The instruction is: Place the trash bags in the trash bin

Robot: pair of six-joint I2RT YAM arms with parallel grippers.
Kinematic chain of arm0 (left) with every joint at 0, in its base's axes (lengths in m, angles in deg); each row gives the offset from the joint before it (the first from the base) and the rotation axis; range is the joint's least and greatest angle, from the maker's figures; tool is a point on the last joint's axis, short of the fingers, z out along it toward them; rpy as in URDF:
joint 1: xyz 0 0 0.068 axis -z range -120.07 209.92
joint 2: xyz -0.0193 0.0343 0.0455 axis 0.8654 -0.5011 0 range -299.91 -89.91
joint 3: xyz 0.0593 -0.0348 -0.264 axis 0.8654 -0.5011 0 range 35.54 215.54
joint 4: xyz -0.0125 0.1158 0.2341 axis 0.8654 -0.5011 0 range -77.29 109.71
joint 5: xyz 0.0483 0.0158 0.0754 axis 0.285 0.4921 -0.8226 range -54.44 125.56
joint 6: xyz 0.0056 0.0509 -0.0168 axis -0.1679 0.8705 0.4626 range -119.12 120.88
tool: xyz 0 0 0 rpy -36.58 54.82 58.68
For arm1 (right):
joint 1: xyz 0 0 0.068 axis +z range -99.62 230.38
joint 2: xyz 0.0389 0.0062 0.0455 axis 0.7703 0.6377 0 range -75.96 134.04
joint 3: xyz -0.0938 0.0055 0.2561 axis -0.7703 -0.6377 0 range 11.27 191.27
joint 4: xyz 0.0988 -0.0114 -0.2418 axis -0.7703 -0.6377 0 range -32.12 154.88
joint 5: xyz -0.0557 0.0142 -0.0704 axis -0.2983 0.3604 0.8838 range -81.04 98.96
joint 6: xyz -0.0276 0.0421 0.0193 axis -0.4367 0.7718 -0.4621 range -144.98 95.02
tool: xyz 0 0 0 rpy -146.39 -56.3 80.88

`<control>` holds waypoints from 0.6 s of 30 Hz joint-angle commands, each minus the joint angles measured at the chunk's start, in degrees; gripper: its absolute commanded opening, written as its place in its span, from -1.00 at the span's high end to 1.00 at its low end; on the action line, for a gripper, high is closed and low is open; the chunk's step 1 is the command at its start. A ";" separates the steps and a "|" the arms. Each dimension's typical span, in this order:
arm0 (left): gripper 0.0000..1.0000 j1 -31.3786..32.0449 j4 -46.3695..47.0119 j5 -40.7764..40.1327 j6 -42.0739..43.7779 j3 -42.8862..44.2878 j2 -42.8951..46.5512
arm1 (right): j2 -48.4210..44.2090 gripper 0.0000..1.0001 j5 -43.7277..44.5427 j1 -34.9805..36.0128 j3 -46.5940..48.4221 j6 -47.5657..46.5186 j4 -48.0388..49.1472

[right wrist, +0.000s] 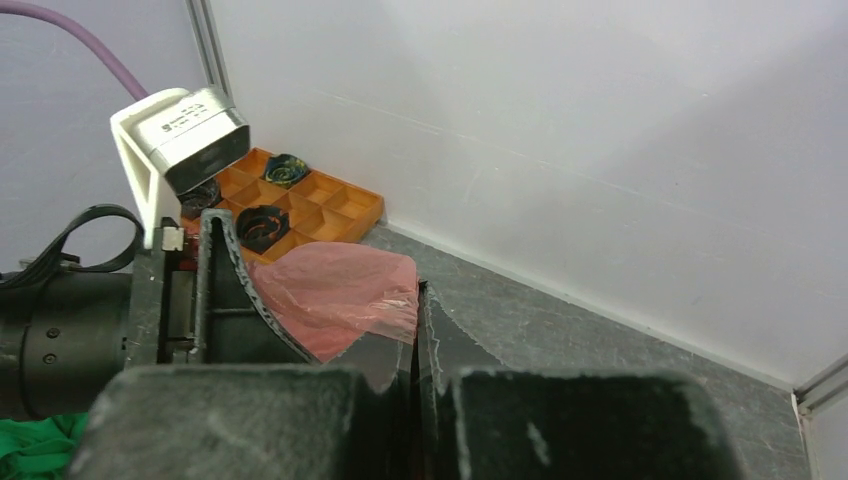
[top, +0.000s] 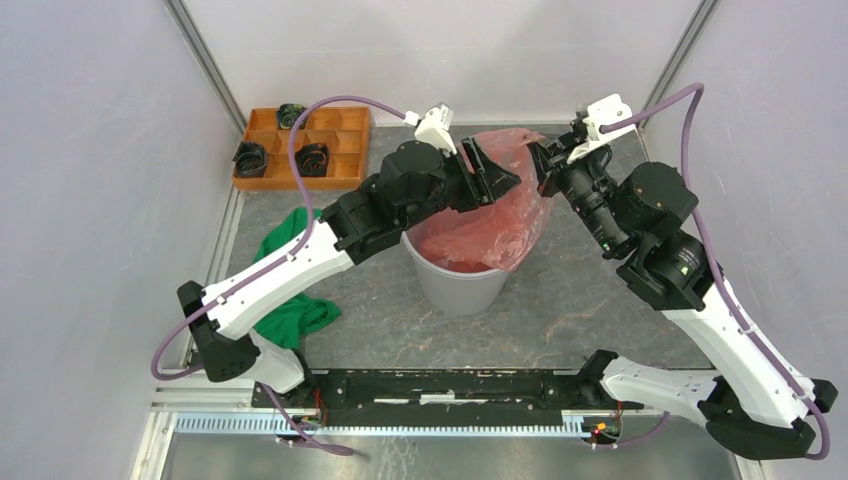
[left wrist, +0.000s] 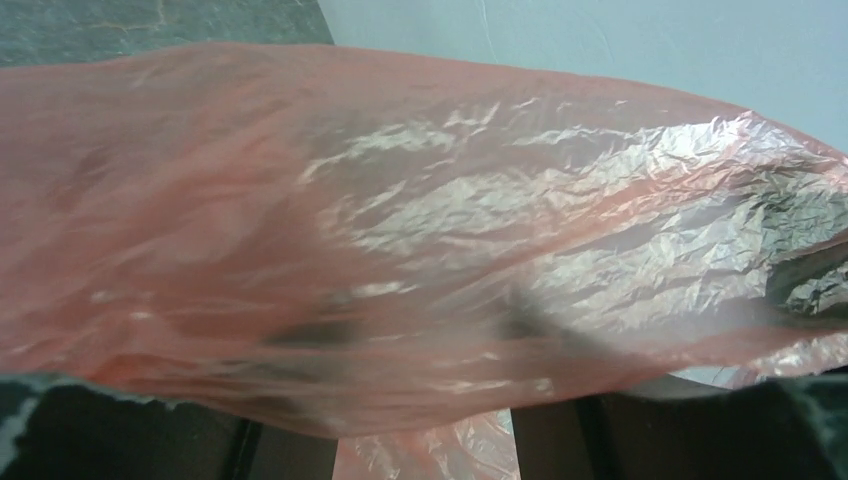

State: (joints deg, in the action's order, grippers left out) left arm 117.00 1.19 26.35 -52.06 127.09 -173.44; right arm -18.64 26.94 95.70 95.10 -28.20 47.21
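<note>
Trash bag (top: pixel 490 225), red-orange, drapes over the trash bin (top: pixel 460 285) at mid-table, its upper edge lifted above the bin's far rim. Far left, a wooden tray (top: pixel 300 184) holding black rolls (top: pixel 250 156) sits against the wall; nearer, a green cloth (top: pixel 290 310) lies under the left arm. The left gripper (top: pixel 495 165) meets the bag's top edge with jaws apart; whether it grips cannot be told. The right gripper (top: pixel 545 165) is pinched closed on the bag's right edge. Bare table (top: pixel 560 310) lies near and right of the bin. Only the left wrist view shows crinkled film filling the frame; only the right wrist view shows film entering the closed jaws.
</note>
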 commanded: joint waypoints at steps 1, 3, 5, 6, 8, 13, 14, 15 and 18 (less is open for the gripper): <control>-0.17 -0.21 -0.16 5.87 4.97 5.37 -2.04 | -0.45 0.98 -0.15 0.03 -0.41 0.33 2.51; -0.03 -0.21 -0.78 7.73 6.67 5.80 -2.34 | -0.38 0.97 0.24 0.03 -0.42 0.26 2.62; 0.23 -0.53 -1.89 7.98 8.34 5.75 -1.88 | -0.35 0.97 0.67 0.03 -0.34 0.15 2.55; 0.33 -0.91 -2.46 7.75 9.33 5.75 -1.37 | -0.36 0.97 1.00 0.04 -0.42 0.10 2.55; 0.55 -1.68 -3.08 6.28 10.93 5.19 0.47 | -0.40 0.97 1.98 0.02 -0.58 -0.11 2.46; 0.96 -1.97 -2.52 1.00 16.46 1.41 8.10 | -0.32 0.97 3.18 0.03 -0.86 0.20 1.98; 0.96 -2.02 -2.30 -0.05 17.42 0.33 9.71 | -0.27 0.97 3.28 -0.03 -0.84 0.52 1.93; 0.96 -1.98 -2.05 -1.01 18.27 -0.82 11.56 | -0.20 0.97 3.30 0.02 -0.78 0.94 1.81; 0.96 -1.97 -0.93 -3.98 19.86 -5.13 17.14 | -0.01 0.98 2.47 0.03 -0.88 2.01 1.59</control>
State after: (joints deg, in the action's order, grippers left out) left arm 115.06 -2.44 27.77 -38.47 125.61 -164.35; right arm -18.57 28.93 95.70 94.49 -27.79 47.32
